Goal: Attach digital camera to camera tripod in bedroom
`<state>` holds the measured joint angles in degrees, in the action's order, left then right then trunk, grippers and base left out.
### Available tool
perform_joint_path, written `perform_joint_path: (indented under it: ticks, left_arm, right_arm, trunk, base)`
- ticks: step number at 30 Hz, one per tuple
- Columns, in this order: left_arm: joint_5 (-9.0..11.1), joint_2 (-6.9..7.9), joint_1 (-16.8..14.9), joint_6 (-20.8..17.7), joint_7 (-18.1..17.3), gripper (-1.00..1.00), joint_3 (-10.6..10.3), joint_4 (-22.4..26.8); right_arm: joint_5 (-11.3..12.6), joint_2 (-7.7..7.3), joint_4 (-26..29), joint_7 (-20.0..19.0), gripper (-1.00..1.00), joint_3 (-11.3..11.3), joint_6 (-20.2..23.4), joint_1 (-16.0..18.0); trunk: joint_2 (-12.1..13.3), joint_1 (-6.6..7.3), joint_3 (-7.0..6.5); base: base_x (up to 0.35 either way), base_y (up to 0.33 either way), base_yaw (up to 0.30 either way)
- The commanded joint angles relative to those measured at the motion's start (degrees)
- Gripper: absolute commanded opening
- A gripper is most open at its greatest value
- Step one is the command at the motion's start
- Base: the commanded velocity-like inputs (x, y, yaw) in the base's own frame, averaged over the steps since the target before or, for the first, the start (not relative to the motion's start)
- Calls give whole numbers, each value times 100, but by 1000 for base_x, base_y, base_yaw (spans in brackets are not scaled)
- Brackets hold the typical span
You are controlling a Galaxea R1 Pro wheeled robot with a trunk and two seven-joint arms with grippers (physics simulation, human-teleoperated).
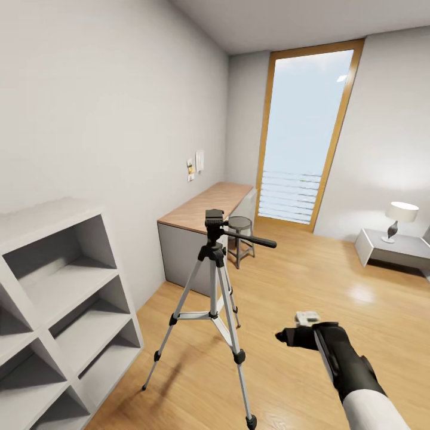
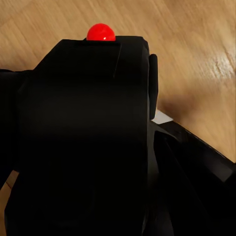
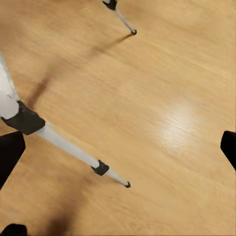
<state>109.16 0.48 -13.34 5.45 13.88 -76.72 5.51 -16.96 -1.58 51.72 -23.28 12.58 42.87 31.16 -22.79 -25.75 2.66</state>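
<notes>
Tripod and robot arm in the bedroom, seen from the head camera: the camera tripod (image 1: 214, 280) stands upright on the wood-plank floor (image 1: 334, 280), its three silver-grey legs spread, its black head at the top with the long pan handle (image 1: 254, 239) pointing toward the right. A white cube shelf (image 1: 60, 310) stands against the grey wall to the tripod's left; behind the tripod are a wooden tabletop (image 1: 206, 206) on a grey cabinet and a small round stool (image 1: 240, 230), with a tall wood-framed window (image 1: 304, 131) at the far wall and a white lamp (image 1: 399, 218) on a low grey stand at the right. The right arm's black forearm (image 1: 343, 358) reaches forward low in the head view, to the right of the tripod and apart from it, with a small white part at its tip. In the left wrist view the digital camera (image 2: 88, 137), black with a red dot (image 2: 101, 32) on top, sits close before the lens, above the floor, between the dark fingers (image 2: 196, 167), which appear clenched on it. In the right wrist view the right gripper (image 3: 118, 147) has its fingers released and wide apart, with dark tips at the picture's edges; between them lie bare floor and one tripod leg (image 3: 73, 147) with its black joint, and nothing is held.
</notes>
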Motion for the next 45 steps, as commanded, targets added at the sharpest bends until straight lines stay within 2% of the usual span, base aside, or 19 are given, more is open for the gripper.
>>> perform_joint_path:
  ticks: [1,2,3,4,6,7,8,9,10,12,13,16,25,29,32,38,45]
  left_arm:
    - [35,5,-4,26,36,-100,-45,20]
    - [35,5,-5,26,36,-100,-45,20]
    - [35,8,-3,26,36,-100,-45,20]
    - [34,7,-3,26,36,-100,-45,20]
    - [28,9,-6,30,36,-100,-45,20]
    - [26,10,-5,31,36,-100,-45,20]
    - [23,10,-4,32,36,-100,-47,22]
    - [20,7,-4,34,36,-100,-47,25]
    - [20,7,-4,34,36,-100,-46,26]
    - [19,10,-5,34,36,-100,-46,27]
    - [18,8,-6,35,36,-100,-45,28]
    - [18,7,-6,35,36,-100,-46,29]
    - [18,5,-6,35,36,-100,-45,29]
    - [18,5,-7,35,36,-100,-48,29]
    - [18,5,-4,36,36,-100,-46,29]
    - [21,5,-4,41,36,-100,-45,27]
    - [18,0,-4,40,36,-100,-45,29]
  right_arm:
    - [-72,40,73,-135,100,12,61,143]
    - [-48,104,180,-318,100,9,126,372]
    - [-16,190,414,-680,100,2,178,599]
    - [-10,216,531,-820,100,-4,189,647]
    - [-17,326,1070,-1358,100,-27,181,760]
    - [-26,365,1178,-1466,100,-48,181,776]
    - [-39,443,1336,-1631,100,-136,177,802]
    - [-48,522,1445,-1763,100,-330,171,824]
    - [-52,556,1449,-1799,100,-458,163,833]
    - [-59,577,1401,-1821,100,-560,152,838]
    - [-67,609,1208,-1850,100,-697,114,845]
    - [-70,643,1013,-1869,100,-748,62,847]
    - [-66,630,914,-1951,100,-812,41,848]
    - [-69,586,964,-2252,100,-1105,83,848]
    - [-91,578,973,-2446,100,-1181,103,848]
    - [-103,566,979,-2566,100,-1223,111,848]
    - [-96,598,940,-2498,100,-1223,30,848]
  trunk:
    - [-13,-4,15]
    - [-13,-4,15]
    - [-13,-4,15]
    - [-13,-4,15]
    - [-13,-4,15]
    - [-13,-4,15]
    - [-13,-4,15]
    - [-13,-4,15]
    - [-13,-4,15]
    - [-13,-4,15]
    - [-13,-4,15]
    - [-13,-4,15]
    - [-13,-4,15]
    - [-13,-4,15]
    - [-13,-4,15]
    - [-13,-4,15]
    - [-13,-4,15]
  base:
    - [0,0,0]
    - [0,0,0]
    - [0,0,0]
    - [0,0,0]
    - [0,0,0]
    - [0,0,0]
    - [0,0,0]
    - [0,0,0]
    - [0,0,0]
    - [0,0,0]
    - [0,0,0]
    - [0,0,0]
    - [0,0,0]
    - [0,0,0]
    - [0,0,0]
    - [0,0,0]
    - [0,0,0]
